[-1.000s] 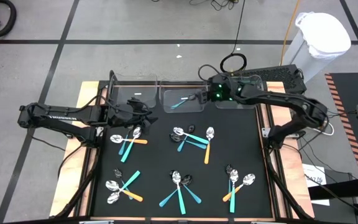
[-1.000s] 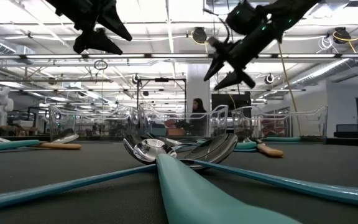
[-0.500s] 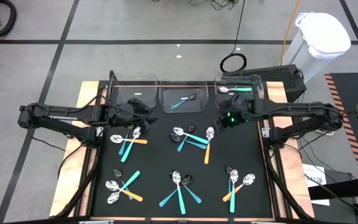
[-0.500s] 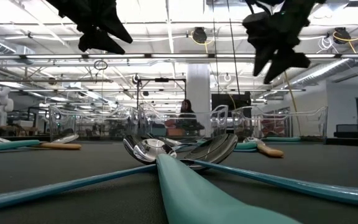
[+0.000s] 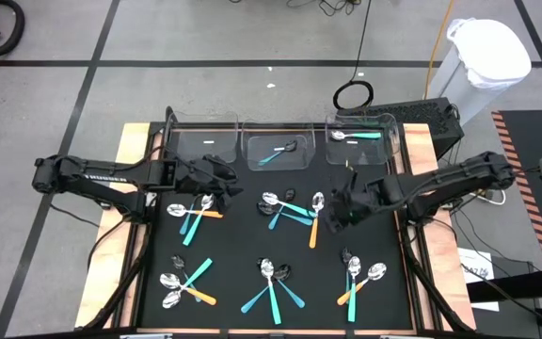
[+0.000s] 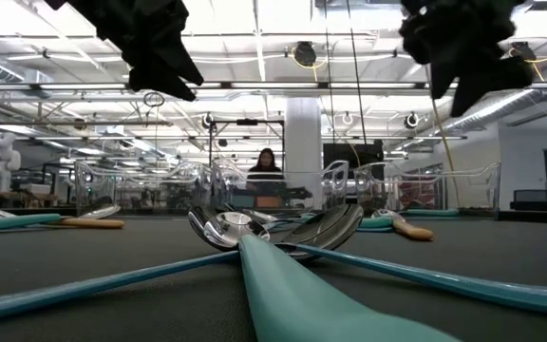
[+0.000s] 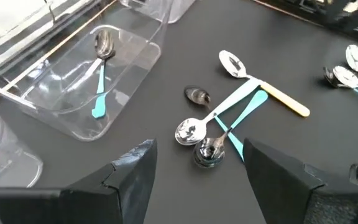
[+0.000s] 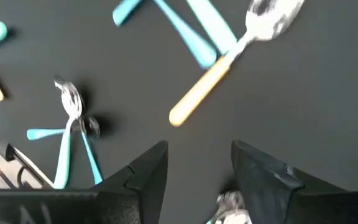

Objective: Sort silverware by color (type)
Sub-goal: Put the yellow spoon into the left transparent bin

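Both arms over the tabletop, nothing held, spoons mostly unsorted.

L to R: left end effector hovers w/ fingers wide, empty, just by the upper-left spoon cluster. Middle bin has one teal spoon; right bin has another. Right end effector hangs over the mat beside the orange-handled spoon, fingers part-open, empty. Risk: handles cross in every pile, so a pinch could drag a neighbour along or snag two colours; thin handles lying flat may slip the fingers.
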`<act>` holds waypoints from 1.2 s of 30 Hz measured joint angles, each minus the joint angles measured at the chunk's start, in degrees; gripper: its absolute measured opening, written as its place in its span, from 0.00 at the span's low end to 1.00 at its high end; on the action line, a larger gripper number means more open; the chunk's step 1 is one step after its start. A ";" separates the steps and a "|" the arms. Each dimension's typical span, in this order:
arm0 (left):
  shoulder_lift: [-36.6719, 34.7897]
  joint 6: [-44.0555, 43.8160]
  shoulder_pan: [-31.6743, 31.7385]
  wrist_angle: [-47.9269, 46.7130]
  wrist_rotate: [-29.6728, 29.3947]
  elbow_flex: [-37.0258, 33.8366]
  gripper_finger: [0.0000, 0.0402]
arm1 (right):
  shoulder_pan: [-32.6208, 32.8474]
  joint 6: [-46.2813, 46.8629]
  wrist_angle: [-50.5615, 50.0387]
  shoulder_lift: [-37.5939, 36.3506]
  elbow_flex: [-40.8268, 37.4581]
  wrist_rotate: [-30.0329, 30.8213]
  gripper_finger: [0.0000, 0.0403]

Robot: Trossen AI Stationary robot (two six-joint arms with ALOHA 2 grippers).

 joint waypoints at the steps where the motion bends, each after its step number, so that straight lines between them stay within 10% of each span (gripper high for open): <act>1: 0.00 0.10 0.00 -0.90 -0.04 0.00 0.60 | 1.06 1.36 0.15 0.30 0.00 0.71 0.42; 16: -1.09 4.36 1.70 -8.11 5.63 0.00 0.60 | 3.66 3.34 30.72 16.73 2.14 11.01 0.42; 36: -8.35 1.79 6.14 -14.24 5.03 0.00 0.60 | -10.37 -26.25 30.82 18.84 20.93 11.08 0.42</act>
